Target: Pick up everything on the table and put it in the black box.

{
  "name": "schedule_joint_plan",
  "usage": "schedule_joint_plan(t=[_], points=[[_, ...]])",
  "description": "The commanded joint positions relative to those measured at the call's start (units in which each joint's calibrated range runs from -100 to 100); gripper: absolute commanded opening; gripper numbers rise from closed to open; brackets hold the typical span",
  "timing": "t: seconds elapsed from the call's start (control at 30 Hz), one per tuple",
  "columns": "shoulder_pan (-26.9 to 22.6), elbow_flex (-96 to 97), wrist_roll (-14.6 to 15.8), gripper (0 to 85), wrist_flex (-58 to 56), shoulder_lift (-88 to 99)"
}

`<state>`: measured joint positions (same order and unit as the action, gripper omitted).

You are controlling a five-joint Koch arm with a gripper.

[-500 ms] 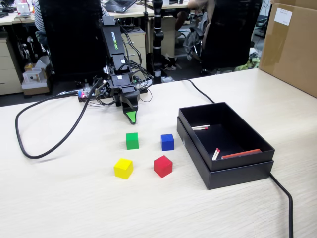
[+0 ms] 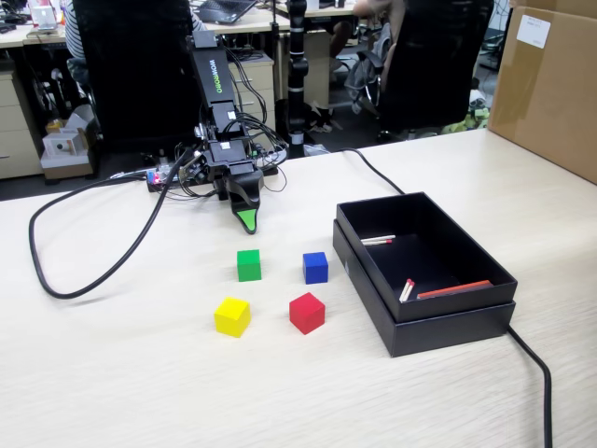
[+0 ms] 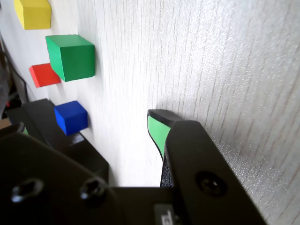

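altogether four cubes (image 2: 249, 265) on table (image 2: 112, 373), one black box (image 2: 448, 322)

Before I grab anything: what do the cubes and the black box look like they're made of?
The small green cube and its yellow, red and blue neighbours look like painted wood or hard plastic: flat matte faces, crisp edges. The shallow black box looks like matte cardboard: thin straight walls, no shine.

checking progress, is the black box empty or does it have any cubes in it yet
No cubes yet. The black box holds only thin red-and-white sticks; all four cubes sit on the table.
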<state>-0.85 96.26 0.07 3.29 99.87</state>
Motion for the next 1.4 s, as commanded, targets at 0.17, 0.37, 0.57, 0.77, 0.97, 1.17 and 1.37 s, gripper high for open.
schedule_joint_plan(t=[0.17,0.37,0.57,0.77,0.97,1.17,1.37], points=[[0.0,0.8,-0.2,49.7,-2.9,0.1],[0.0,0.8,-0.2,49.7,-2.9,0.1],[0.0,0.8,-0.2,49.7,-3.0,0.1],[0.0,0.8,-0.2,49.7,-2.9,0.1],[0.0,0.8,-0.2,49.7,-2.9,0.1],[0.0,0.8,-0.2,49.7,-3.0,0.1],[0.0,0.8,-0.2,49.7,-2.9,0.1]])
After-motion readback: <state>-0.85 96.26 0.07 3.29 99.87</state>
